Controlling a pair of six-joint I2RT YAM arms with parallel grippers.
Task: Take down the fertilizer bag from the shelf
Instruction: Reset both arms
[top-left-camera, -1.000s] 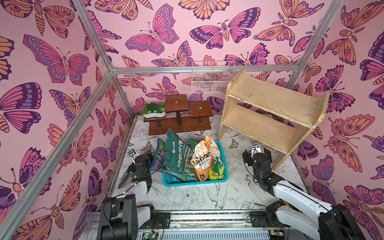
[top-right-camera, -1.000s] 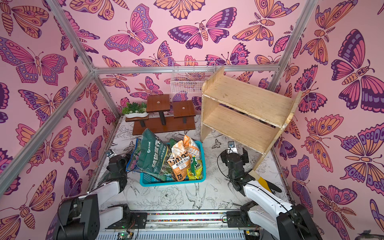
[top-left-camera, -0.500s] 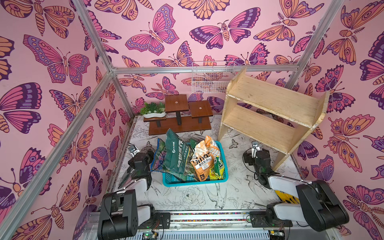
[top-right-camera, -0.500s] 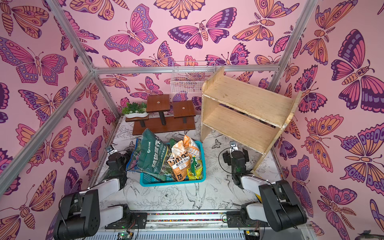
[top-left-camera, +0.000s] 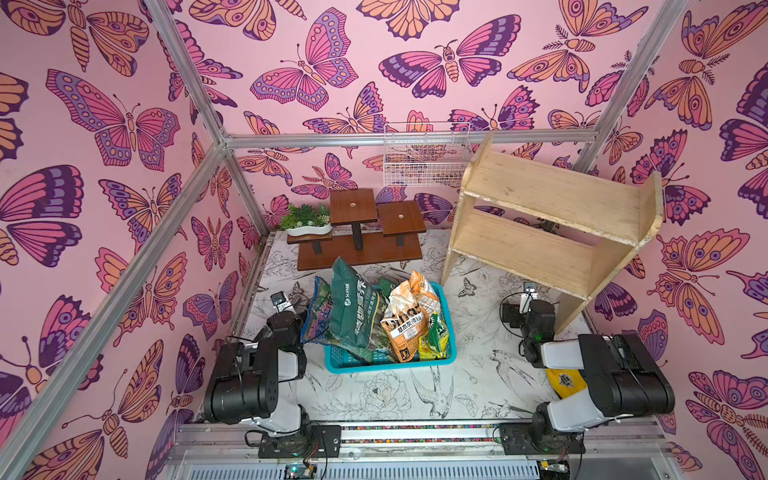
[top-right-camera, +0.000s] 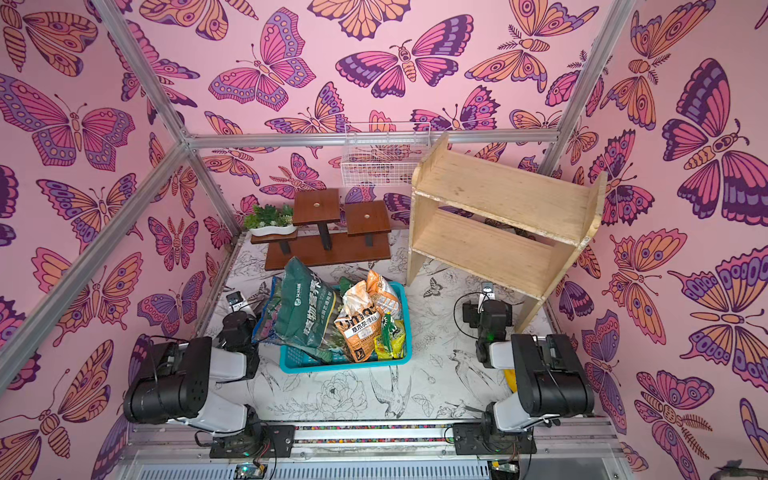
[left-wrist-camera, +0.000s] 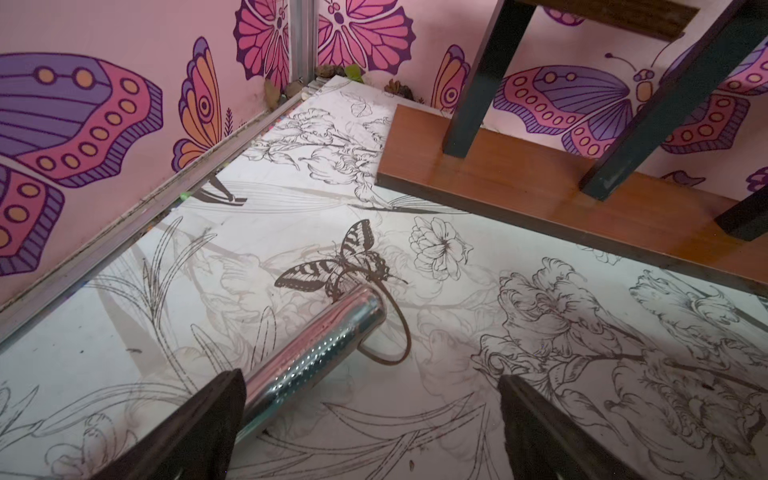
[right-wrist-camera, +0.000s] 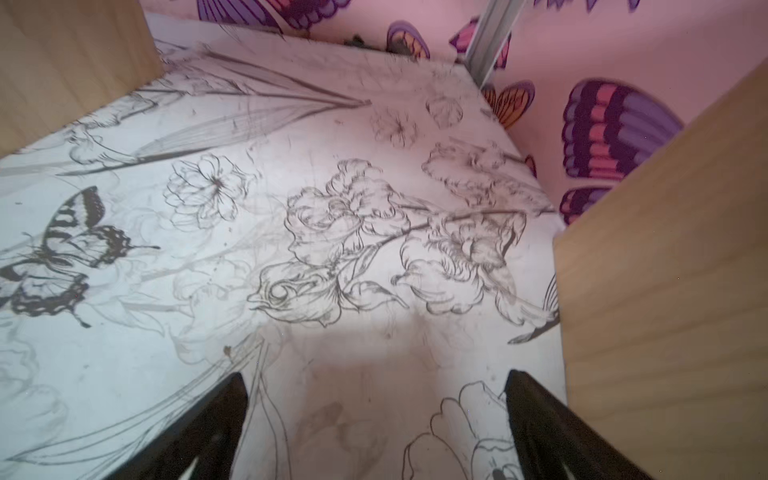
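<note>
Your left gripper (left-wrist-camera: 370, 380) shows jaws spread, a chrome tube (left-wrist-camera: 316, 353) lying just beside one finger on the bench (left-wrist-camera: 457, 395). Your right gripper (right-wrist-camera: 374, 378) has jaws spread wide, low by the shelf (top-left-camera: 552, 195) legs. Out mid-bench, the fertilizer bags (top-left-camera: 353, 307) stand packed in the teal basket (top-left-camera: 448, 316), down beside the shelf.

The left arm (top-left-camera: 253, 374) and right arm (top-left-camera: 606, 374) are folded low, wrists pointing forward. The left end effector (left-wrist-camera: 370, 376) and right end effector (right-wrist-camera: 374, 374) have jaws spread wide.
</note>
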